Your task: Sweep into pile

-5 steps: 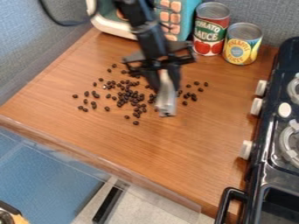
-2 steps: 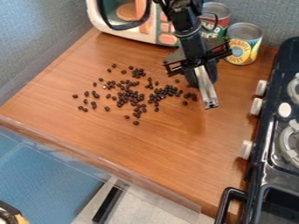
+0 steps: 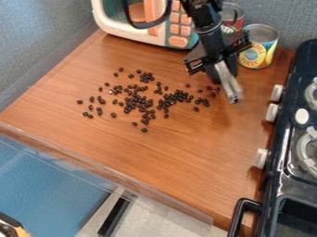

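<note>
Camera view: small dark beans (image 3: 179, 96) scattered, loosely clumped mid-spread; pincer (image 3: 221, 65) clamped on slim silvery tool (image 3: 228, 83).

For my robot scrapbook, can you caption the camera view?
Black robot arm beside dark beans scattered across a wooden counter.

black arm (image 3: 209, 33) slanting down from the top edge, right of centre, gripper (image 3: 224, 73) hanging tilted at its lower end
</note>
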`<act>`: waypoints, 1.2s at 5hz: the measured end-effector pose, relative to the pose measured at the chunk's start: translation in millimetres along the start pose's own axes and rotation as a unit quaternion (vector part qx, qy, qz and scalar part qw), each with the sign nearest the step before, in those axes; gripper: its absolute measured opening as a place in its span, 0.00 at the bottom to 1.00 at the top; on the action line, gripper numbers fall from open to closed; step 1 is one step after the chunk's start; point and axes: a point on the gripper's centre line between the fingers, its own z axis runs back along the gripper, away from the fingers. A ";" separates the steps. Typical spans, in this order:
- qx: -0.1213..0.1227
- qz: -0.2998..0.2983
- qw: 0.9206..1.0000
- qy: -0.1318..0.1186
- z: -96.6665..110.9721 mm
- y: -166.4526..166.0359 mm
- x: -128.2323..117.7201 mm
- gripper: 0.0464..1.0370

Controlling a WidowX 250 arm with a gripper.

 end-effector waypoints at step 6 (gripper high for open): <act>0.021 -0.003 1.000 -0.023 -39.4 -11.5 -8.6 0.32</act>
